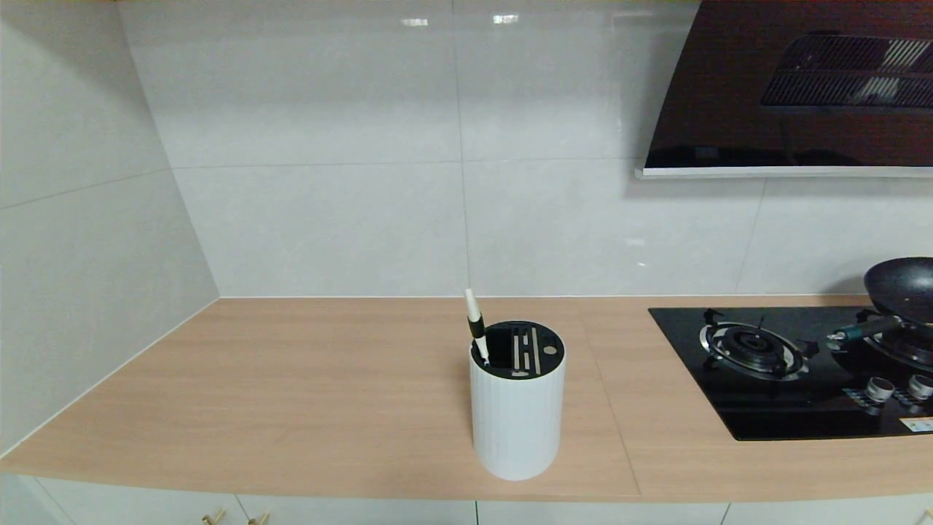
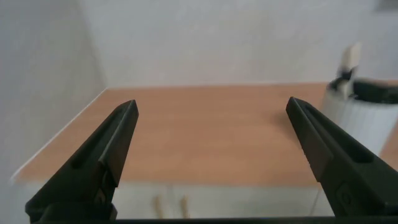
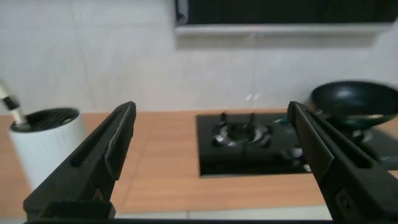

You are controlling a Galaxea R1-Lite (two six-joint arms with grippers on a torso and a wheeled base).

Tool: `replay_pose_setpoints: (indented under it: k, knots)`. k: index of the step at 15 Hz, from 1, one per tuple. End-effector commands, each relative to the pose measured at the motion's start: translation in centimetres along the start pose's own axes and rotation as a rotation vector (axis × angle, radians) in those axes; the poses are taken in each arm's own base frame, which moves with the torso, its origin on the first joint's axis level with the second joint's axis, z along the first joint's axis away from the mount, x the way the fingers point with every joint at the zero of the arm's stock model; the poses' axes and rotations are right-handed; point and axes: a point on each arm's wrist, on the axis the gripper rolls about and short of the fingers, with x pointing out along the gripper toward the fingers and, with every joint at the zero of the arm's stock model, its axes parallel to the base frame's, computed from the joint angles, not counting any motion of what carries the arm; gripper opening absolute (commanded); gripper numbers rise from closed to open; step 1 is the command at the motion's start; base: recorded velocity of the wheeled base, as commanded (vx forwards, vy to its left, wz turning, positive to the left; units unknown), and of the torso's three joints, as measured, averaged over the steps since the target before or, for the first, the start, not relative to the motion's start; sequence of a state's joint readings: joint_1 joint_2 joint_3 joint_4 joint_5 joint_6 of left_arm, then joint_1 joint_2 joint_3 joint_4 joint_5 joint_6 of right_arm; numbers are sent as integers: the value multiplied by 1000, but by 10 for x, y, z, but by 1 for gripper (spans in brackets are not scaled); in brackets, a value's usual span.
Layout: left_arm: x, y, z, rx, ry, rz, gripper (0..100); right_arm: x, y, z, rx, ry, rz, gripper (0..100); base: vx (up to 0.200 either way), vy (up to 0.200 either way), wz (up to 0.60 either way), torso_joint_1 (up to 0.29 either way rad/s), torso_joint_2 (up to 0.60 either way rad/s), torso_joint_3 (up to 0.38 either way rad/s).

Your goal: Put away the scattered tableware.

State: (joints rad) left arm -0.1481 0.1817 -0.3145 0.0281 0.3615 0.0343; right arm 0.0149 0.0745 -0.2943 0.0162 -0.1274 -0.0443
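White ribbed cylindrical holder (image 1: 517,415), black slotted top; black-and-white utensil handle (image 1: 475,326) protrudes at 10 o'clock. Left tool (image 2: 211,107), right tool (image 3: 211,111): jaws apart.

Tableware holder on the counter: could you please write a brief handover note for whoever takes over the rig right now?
Left hand: open, empty, in front of the counter edge.
Right hand: open, empty, facing the stove.
Things: white holder upright on the counter; one utensil with a white and black handle stands in its large slot.
Done: that utensil is stowed.
Left: probably only a look around for further pieces.
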Motion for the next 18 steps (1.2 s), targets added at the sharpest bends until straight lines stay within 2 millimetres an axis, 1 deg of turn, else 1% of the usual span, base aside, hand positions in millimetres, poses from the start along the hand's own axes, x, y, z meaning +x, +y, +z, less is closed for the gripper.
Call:
replay_pose_setpoints:
  k: [1, 2, 3, 4, 5, 6, 7, 8, 9, 12, 14, 18]
  knots:
    - [-20, 1, -15, -33, -100, 145, 100, -9, -1, -10, 7, -39, -44, 100, 0, 0, 0, 0, 0, 0]
    - [-21, -1, -31, -13, -73, 133, 100, -7, 0, -16, 4, -17, -55, 100, 0, 0, 0, 0, 0, 0]
    - [-12, -3, -55, 10, 8, 125, 100, -3, 1, -30, -2, 29, -53, 100, 0, 0, 0, 0, 0, 0]
    - [-8, -5, -68, 7, 29, 118, 100, 0, 2, -42, -7, 61, -52, 100, 0, 0, 0, 0, 0, 0]
    - [-4, -7, -81, 15, 60, 70, 100, 3, 2, -54, -12, 85, -49, 100, 0, 0, 0, 0, 0, 0]
    - [-3, -9, -84, 10, 65, -17, 100, 6, 4, -66, -14, 95, -37, 100, 0, 0, 0, 0, 0, 0]
    - [-4, -11, -84, 4, 64, -117, 100, 7, 5, -74, -10, 123, 4, 100, 0, 0, 0, 0, 0, 0]
    - [-4, -12, -84, 3, 69, -177, 100, 6, 5, -78, 5, 163, 29, 100, 0, 0, 0, 0, 0, 0]
    - [-4, -14, -87, 11, 95, -236, 100, 6, 6, -77, 23, 157, 35, 100, 0, 0, 0, 0, 0, 0]
    - [-5, -14, -88, 20, 97, -255, 100, 5, 8, -82, 22, 208, 121, 100, 0, 0, 0, 0, 0, 0]
    - [-5, -14, -88, 21, 97, -255, 100, 5, 8, -82, -17, 200, 134, 100, 0, 0, 0, 0, 0, 0]
    - [-5, -14, -88, 20, 97, -255, 100, 5, 8, -82, 19, 201, 130, 100, 0, 0, 0, 0, 0, 0]
